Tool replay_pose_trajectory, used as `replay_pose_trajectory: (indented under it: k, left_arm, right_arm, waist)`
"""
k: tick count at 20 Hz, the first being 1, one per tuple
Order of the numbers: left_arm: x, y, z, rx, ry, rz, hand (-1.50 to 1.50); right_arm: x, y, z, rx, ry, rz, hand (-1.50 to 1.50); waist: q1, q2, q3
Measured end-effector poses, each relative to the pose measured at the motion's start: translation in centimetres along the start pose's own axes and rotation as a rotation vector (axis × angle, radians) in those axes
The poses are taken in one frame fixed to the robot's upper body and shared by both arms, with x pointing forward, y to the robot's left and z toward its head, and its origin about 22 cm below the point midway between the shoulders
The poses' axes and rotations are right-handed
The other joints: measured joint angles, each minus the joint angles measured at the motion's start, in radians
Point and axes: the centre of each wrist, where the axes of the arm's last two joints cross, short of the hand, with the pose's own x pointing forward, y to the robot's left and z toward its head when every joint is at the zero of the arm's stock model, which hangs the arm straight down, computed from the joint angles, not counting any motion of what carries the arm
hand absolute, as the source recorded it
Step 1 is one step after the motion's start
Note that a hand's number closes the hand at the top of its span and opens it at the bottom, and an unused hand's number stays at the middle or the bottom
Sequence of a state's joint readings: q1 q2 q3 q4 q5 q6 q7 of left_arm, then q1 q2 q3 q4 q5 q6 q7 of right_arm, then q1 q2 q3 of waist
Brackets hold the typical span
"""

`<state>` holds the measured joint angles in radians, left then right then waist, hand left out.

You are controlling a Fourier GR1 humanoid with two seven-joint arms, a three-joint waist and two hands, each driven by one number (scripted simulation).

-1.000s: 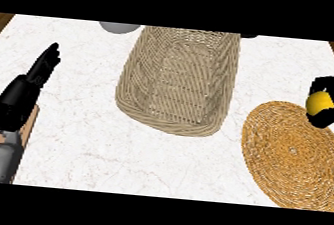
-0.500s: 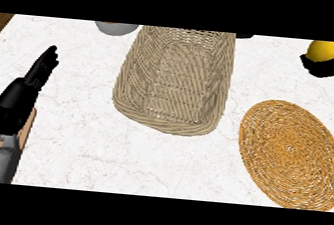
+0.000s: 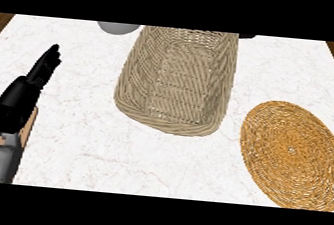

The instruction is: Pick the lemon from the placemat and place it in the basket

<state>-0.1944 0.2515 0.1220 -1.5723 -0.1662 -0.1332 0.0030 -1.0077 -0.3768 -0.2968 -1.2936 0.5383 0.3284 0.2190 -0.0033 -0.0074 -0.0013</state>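
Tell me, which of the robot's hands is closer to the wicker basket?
Cannot tell: only the left hand shows, resting open, left of the wicker basket and apart from it. The right hand is out of view.

The basket [image 3: 125,88] is the main obstacle: it fills the middle of the counter [image 3: 122,156] from the centre up to 12 o'clock, its woven walls standing above the marble. At 11 o'clock a grey round object [image 3: 116,28] sits just beside its far rim, and a small dark thing [image 3: 247,36] shows at 1 o'clock. The flat placemat [image 3: 294,153] lies at 4 o'clock, with a narrow bare strip between it and the basket. Bare marble runs wide from 5 to 8 o'clock. At 9 o'clock the left hand [image 3: 16,104] rests, fingers straight, with an open lane between it and the basket.
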Motion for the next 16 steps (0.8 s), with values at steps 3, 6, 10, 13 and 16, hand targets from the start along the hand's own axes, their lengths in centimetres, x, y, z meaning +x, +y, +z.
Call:
replay_pose_trajectory:
  k: [3, 6, 10, 13, 16]
  left_arm:
    - [0.1, -0.1, -0.3, -0.002, -0.004, -0.003, 0.00]
    - [0.2, 0.0, -0.2, -0.001, -0.011, -0.002, 0.00]
    - [0.4, 0.3, -0.5, -0.003, -0.009, -0.004, 0.00]
    - [0.2, 0.0, -0.4, -0.010, -0.012, -0.001, 0.00]
    - [-0.1, -0.2, -0.5, -0.006, -0.012, 0.002, 0.00]
  right_arm:
    - [4.3, 0.6, -0.9, 0.048, -0.002, -0.017, 1.50]
    - [7.5, 1.3, -1.7, 0.095, 0.004, -0.021, 1.50]
    - [10.6, 2.7, -2.7, 0.136, 0.030, -0.023, 1.50]
    - [12.3, 4.4, -3.5, 0.179, 0.065, -0.023, 1.50]
    - [13.5, 5.4, -4.5, 0.233, 0.096, -0.005, 1.50]
  waist:
    - [0.003, 0.001, 0.000]
    - [0.008, 0.003, 0.000]
    - [0.011, 0.005, 0.000]
    - [0.015, 0.007, 0.000]
    - [0.017, 0.009, 0.000]
